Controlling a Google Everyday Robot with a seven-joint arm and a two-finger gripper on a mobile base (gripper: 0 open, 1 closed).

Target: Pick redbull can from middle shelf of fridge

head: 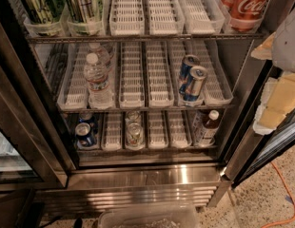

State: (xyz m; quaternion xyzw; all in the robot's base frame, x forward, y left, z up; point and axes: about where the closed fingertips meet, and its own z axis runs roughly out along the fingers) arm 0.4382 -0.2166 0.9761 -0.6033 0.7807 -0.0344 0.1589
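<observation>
gripper [276, 106] right of redbull can [194, 83], bottles [97, 80]

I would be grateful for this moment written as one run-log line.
redbull can: front of two, standing on middle shelf, untouched | gripper: outside fridge, at view's right edge | grasp: not yet

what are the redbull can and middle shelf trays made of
Redbull can: thin metal, likely aluminium, glossy blue-silver with glints. Middle shelf: white slotted trays, matte plastic by look, on a wire metal rack. Gripper: seemingly the pale shape at the right edge, clear of the shelf.
</observation>
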